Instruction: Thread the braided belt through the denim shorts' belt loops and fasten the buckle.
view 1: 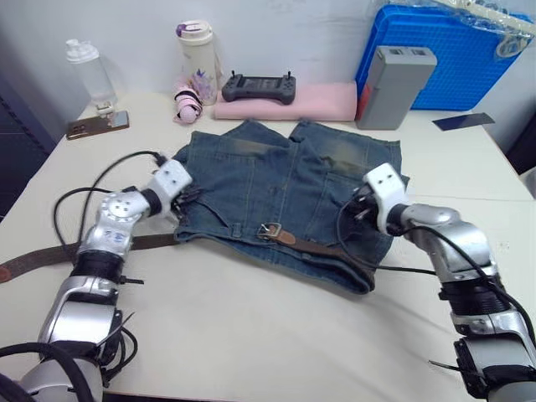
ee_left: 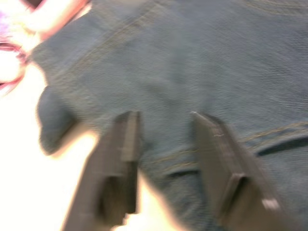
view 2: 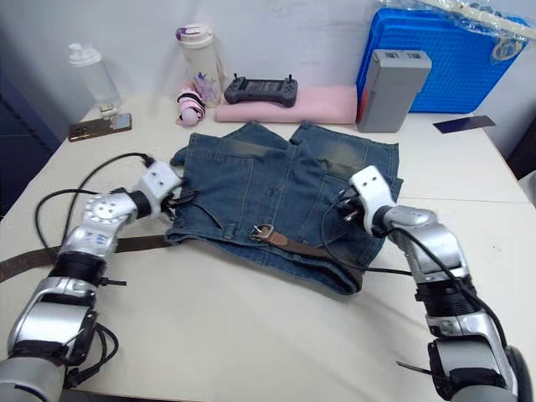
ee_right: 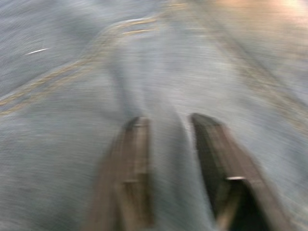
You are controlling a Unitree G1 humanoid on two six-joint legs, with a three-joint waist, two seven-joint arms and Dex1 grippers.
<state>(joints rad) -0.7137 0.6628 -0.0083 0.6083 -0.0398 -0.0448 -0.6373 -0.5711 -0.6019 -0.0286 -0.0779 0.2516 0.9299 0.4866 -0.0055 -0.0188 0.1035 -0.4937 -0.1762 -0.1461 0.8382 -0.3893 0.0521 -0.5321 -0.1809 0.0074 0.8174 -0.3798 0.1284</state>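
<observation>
The denim shorts [view 1: 285, 180] lie flat mid-table, waistband toward me. The braided belt [view 1: 38, 258] runs from the table's left edge under my left arm and into the waistband's left end. It comes out again as a brown strap [view 1: 331, 249] along the right half. The silver buckle [view 1: 270, 230] with its tan tab rests at the waistband's middle, beside a belt loop [view 1: 239, 228]. My left gripper [ee_left: 163, 120] is open over the denim at the waistband's left corner [view 1: 186, 205]. My right gripper [ee_right: 168, 122] is open, fingers [ee_right: 137, 139] down on the fabric near the right hip [view 1: 358, 205].
Along the back stand a clear bottle [view 1: 88, 71], a phone [view 1: 98, 125], a tumbler [view 1: 197, 54], a controller [view 1: 258, 86] on pink foam [view 1: 322, 99], a grey box [view 1: 395, 84] and a blue crate [view 1: 456, 59]. A dark card [view 1: 462, 121] lies at the right.
</observation>
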